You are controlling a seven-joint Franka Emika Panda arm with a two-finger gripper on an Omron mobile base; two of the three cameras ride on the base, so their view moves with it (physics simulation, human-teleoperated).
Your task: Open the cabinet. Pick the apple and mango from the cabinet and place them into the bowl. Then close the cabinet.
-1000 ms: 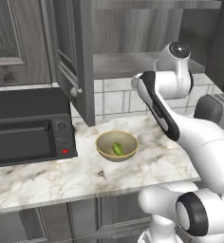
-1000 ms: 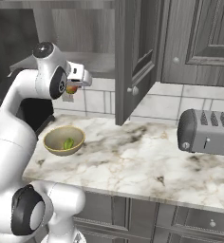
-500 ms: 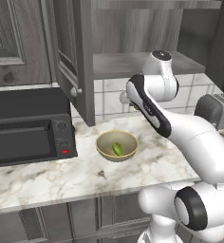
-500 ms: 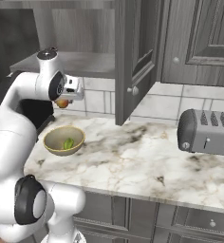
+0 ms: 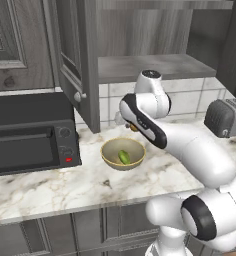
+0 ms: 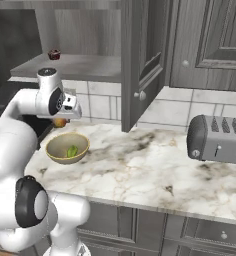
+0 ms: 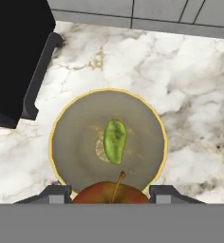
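**Hidden and cropped bits**

The apple [image 7: 112,193] is getting cut off by the hand view's lower edge; only its top and stem are showing. The arm is covering most of it in the left base view. The gripper [image 7: 112,192] is showing just two finger stubs. The toaster [image 6: 217,139] is running off-frame.

Tan round bowl [image 7: 154,124] sits upright on marble below the open dark grey cabinet [image 5: 75,60]. Green mango [image 7: 115,141] lies at the bowl's centre. Red-orange apple [image 7: 111,193], stem up, is above the bowl's rim.
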